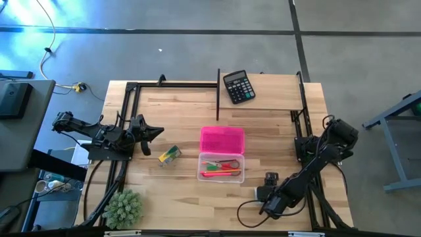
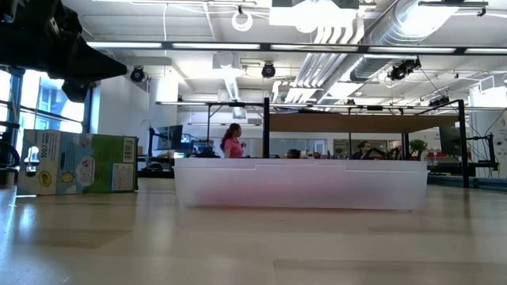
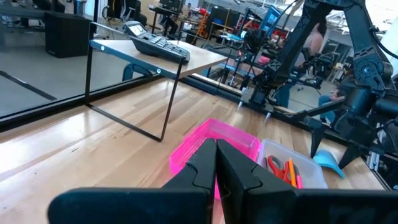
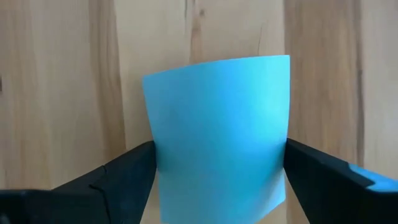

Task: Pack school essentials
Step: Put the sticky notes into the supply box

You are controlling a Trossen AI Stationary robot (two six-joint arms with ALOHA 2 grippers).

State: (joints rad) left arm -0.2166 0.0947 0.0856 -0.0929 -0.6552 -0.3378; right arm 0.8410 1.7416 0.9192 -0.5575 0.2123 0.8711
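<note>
**Supervisor:** Where do you stand with the packing?

**Me:** Partway, I'd judge. The clear tray (image 1: 241, 176) sits mid-table, and the red-handled scissors (image 1: 228, 162) and the pencils (image 1: 221, 170) already lie in it, with a small green piece alongside. The pink tray (image 1: 222, 139) touches it at twelve o'clock and looks empty from above.

**Supervisor:** What's in hand?

**Me:** My right gripper (image 4: 217, 171) is at about four o'clock from the clear tray, near the table's front edge. Its fingers (image 4: 121, 171) stand wide, one pressed to each side edge of the light-blue notepad (image 4: 217, 134), which bows slightly between them. I read that as a hold. Bare wood shows behind the pad, so it isn't over the tray. The overhead camera sees only a sliver of the pad, because my arm covers the rest.

**Supervisor:** And your left?

**Me:** My left gripper (image 1: 156, 131) waits at nine o'clock from the pink tray, with its fingers pressed together on nothing.

**Supervisor:** What's left?

**Me:** The notepad has to go across and in. The crayon box (image 1: 169, 155) lies out on the table, at nine o'clock from the clear tray and just below my left fingertips. The calculator (image 1: 238, 86) sits at twelve o'clock, well back, and the spiky plant ball (image 1: 123, 207) at eight o'clock near the front edge. I take it both stay out.
</note>
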